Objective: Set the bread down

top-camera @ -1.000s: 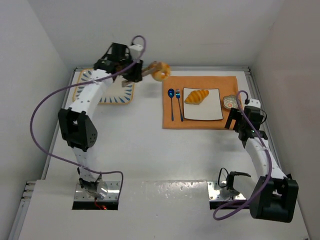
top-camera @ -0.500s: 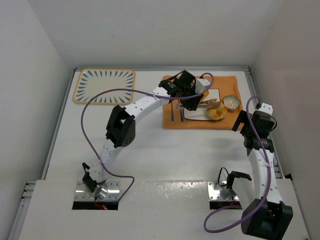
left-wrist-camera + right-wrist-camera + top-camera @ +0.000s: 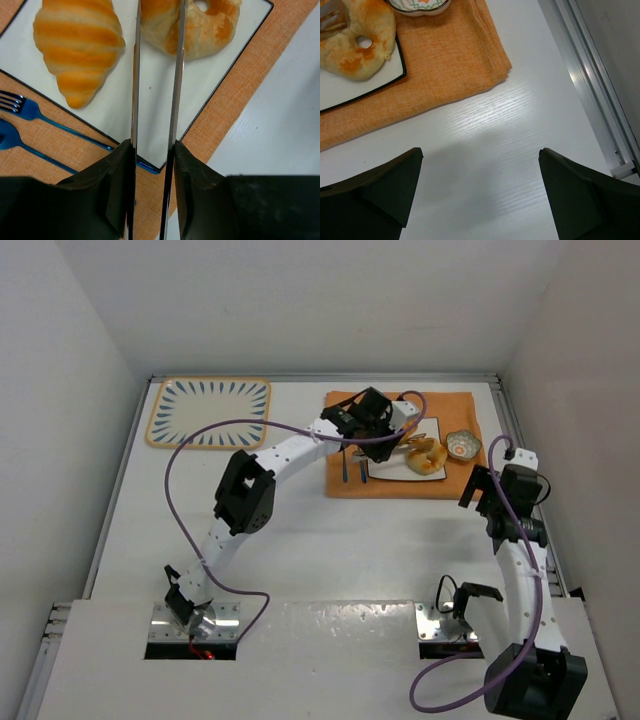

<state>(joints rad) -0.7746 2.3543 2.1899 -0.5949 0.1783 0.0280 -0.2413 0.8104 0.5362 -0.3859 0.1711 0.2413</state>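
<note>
Ridged golden croissant (image 3: 77, 47), pale-patched ring bun (image 3: 355, 45)

The croissant (image 3: 77, 47), golden with pale ridges, lies flat on the left part of the white plate (image 3: 200, 85). The bun (image 3: 210, 30), ring-shaped and brown with pale patches, rests on the plate's right part, just beside the croissant.

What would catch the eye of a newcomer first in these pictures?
The left end effector, over the white plate on the orange placemat, squeezes metal tongs that grip a ring-shaped bun. A striped croissant lies beside the bun on the same plate. The right end effector hangs open over the table near the placemat's corner.
</note>
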